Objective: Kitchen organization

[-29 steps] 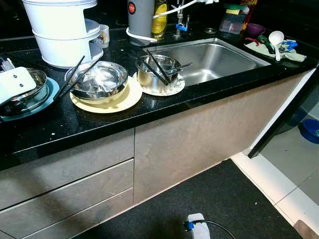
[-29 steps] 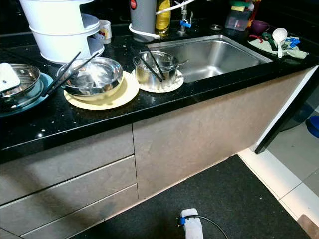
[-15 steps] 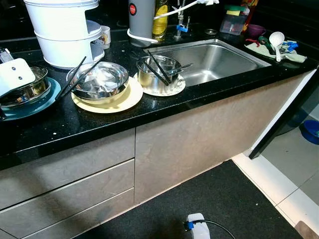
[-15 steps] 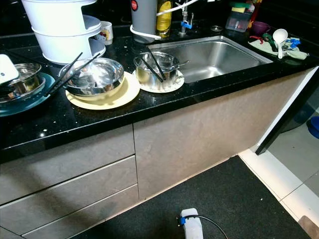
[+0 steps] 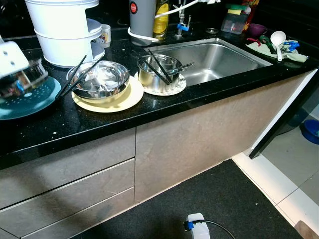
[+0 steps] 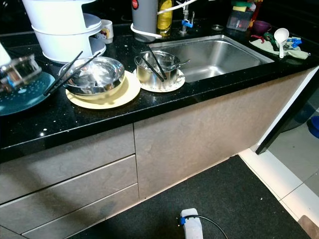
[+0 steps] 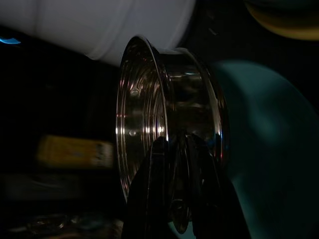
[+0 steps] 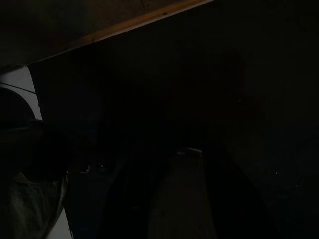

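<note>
left arm: raised at the robot's far left, white wrist housing in the head views
left gripper (image 7: 175,164): black fingers (image 7: 149,199) clamped on the handle of a steel bowl (image 7: 169,114), one on each side
right gripper: dark wrist view, finger state unreadable

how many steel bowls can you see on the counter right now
3. One bowl sits on the yellow plate, one on the small plate by the sink, and one is held by the left gripper above the teal plate.
</note>
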You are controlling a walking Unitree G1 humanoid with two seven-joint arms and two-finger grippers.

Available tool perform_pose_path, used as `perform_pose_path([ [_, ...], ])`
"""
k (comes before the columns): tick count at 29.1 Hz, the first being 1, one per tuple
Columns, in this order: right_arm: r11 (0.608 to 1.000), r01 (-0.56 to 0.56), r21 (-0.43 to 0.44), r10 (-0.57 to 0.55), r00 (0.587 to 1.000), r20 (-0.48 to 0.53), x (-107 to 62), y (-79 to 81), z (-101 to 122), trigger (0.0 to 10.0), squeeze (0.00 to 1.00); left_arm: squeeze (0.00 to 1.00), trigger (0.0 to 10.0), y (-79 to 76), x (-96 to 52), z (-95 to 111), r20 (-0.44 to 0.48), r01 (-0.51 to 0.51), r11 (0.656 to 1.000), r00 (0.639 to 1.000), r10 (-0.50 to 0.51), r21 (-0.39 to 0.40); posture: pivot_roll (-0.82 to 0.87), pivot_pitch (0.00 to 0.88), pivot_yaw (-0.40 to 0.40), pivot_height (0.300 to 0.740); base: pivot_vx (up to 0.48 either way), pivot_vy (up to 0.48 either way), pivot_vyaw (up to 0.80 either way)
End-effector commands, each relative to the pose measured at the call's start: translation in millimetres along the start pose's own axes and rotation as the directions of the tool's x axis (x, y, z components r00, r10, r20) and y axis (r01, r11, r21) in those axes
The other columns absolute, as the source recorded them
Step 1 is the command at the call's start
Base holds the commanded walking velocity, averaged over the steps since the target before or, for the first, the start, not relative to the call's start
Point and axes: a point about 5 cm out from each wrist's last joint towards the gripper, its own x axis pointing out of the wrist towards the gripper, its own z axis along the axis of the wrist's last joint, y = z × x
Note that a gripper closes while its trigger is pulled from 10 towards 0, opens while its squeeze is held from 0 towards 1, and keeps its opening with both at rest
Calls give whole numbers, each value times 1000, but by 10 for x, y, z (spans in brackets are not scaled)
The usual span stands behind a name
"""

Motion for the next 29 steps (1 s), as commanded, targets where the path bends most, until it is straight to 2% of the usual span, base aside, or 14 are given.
perform_pose_path([
  [1,1000,2,5,-2,1000,-28,-16,-2,-79,10000,0,0,0,200,-125,51,-2,-96,994,995,97,47,10,162,-42,740,0,0,0],
  [6,1000,0,4,0,1000,-26,-10,10,-68,10000,0,0,0,283,-146,48,-19,-168,981,985,170,95,11,160,-42,740,0,0,0],
  [8,1000,-1,4,1,1000,-25,-10,13,-67,10000,0,0,0,333,-144,108,17,-224,970,974,224,94,11,160,-42,740,0,0,0],
  [9,1000,0,4,0,1000,-24,-10,11,-67,10000,0,0,0,361,-141,172,57,-251,966,967,248,65,11,160,-42,740,0,0,0],
  [10,1000,1,4,-1,1000,-24,-12,6,-67,10000,0,0,0,392,-130,307,146,-270,963,952,270,-23,8,158,-40,740,0,0,0],
  [12,1000,2,4,-2,1000,-24,-13,4,-68,10000,0,0,0,399,-125,369,188,-266,962,943,274,-68,8,158,-40,740,0,0,0],
  [13,1000,2,4,-2,1000,-24,-14,0,-70,10000,0,0,0,389,-116,486,271,-234,961,925,266,-145,7,156,-40,740,0,0,0],
  [14,1000,2,4,-2,1000,-24,-14,0,-70,10000,0,0,0,389,-116,486,271,-234,961,925,266,-145,7,156,-40,740,0,0,0],
  [16,1000,4,4,-4,1000,-25,-16,-4,-74,10000,0,0,0,304,-131,864,531,-53,944,815,230,-327,4,154,-39,740,0,0,0],
  [17,1000,4,4,-4,1000,-25,-16,-4,-74,10000,0,0,0,304,-131,864,531,-53,944,815,230,-327,4,154,-39,740,0,0,0],
  [18,1000,4,4,-4,1000,-25,-17,-5,-75,10000,0,0,0,263,-159,996,621,32,934,754,211,-357,4,154,-39,740,0,0,0],
  [19,1000,4,4,-4,1000,-25,-17,-5,-75,10000,0,0,0,263,-159,996,621,32,934,754,211,-357,4,154,-39,740,0,0,0],
  [20,1000,4,4,-4,1000,-25,-17,-4,-76,10000,0,0,0,225,-177,1093,678,94,924,707,201,-371,2,153,-35,740,0,0,0],
  [29,1000,6,4,-6,1000,-24,-19,-11,-77,10000,0,0,0,96,-156,1182,735,180,921,661,147,-346,2,151,-39,740,0,0,0],
])
